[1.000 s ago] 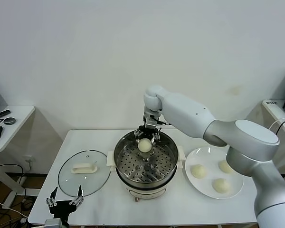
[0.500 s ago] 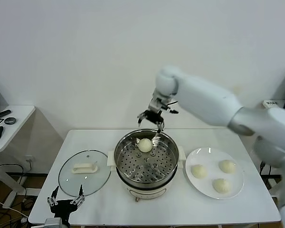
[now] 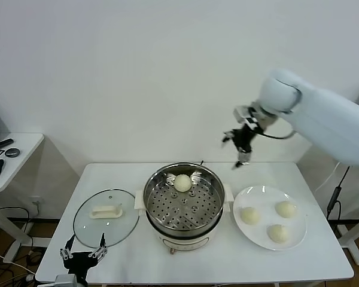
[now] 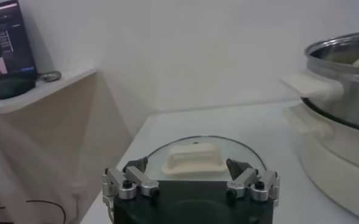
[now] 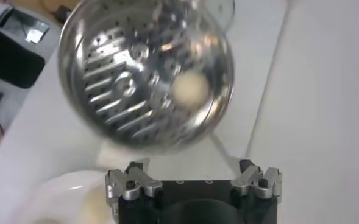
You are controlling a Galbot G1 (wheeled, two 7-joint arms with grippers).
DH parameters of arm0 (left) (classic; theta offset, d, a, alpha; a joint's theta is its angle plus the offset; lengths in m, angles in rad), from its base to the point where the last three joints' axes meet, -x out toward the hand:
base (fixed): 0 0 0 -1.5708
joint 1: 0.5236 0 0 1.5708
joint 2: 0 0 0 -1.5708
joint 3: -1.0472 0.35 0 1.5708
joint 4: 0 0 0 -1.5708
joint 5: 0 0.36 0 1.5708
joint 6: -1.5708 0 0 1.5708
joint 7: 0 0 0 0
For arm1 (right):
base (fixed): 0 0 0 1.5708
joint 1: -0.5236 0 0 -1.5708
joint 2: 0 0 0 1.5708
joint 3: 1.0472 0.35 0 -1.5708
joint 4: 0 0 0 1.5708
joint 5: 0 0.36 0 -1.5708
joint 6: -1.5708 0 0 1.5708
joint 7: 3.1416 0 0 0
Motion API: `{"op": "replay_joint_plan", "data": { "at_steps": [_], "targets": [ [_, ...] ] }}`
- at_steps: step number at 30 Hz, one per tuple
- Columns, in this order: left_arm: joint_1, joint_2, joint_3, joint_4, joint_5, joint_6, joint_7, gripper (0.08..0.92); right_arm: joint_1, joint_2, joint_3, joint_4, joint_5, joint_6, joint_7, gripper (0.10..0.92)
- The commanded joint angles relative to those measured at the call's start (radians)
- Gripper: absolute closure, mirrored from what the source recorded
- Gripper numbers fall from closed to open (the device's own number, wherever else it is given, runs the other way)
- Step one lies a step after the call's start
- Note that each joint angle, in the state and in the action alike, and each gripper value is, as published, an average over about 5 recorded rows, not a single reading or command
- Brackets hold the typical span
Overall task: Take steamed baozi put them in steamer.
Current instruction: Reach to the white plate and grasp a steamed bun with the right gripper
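Note:
One cream-white baozi (image 3: 182, 183) lies on the perforated tray at the back of the steel steamer (image 3: 159, 209); it also shows in the right wrist view (image 5: 189, 87) inside the steamer (image 5: 136, 73). Three baozi (image 3: 249, 215) (image 3: 285, 208) (image 3: 278, 233) sit on the white plate (image 3: 260, 194) to the right. My right gripper (image 3: 239, 149) is open and empty, raised in the air between the steamer and the plate, above the table's far edge; in its wrist view (image 5: 194, 173) the jaws stand wide apart. My left gripper (image 3: 82, 251) is open and empty, parked at the table's front left corner (image 4: 188, 173).
A round glass lid (image 3: 106, 215) with a white handle lies flat left of the steamer, just beyond the left gripper (image 4: 194, 159). A side table (image 3: 12, 155) with dark items stands at far left. The white table (image 3: 227, 263) carries everything.
My right gripper has moved away from the baozi in the steamer, risen and swung right, from over the steamer's back rim to above the gap before the plate. The left arm has not moved.

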Motion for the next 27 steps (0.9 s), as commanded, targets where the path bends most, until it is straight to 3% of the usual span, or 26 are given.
{"op": "replay_joint_plan", "data": {
  "at_steps": [1, 10, 27],
  "targets": [
    [0.014, 0.000, 0.003, -0.012, -0.011, 0.003, 0.000, 0.177, -0.259, -0.245, 0.116, 0.173, -0.123, -0.208, 0.019, 0.203],
    [0.028, -0.008, 0.007, -0.007, 0.000, 0.004, 0.001, 0.177, -0.578, -0.166, 0.308, 0.100, -0.312, -0.175, 0.069, 0.203],
    [0.012, 0.003, -0.006, 0.027, 0.001, 0.010, 0.009, 0.177, -0.649, 0.007, 0.351, -0.098, -0.449, -0.012, 0.066, 0.203]
  ]
}}
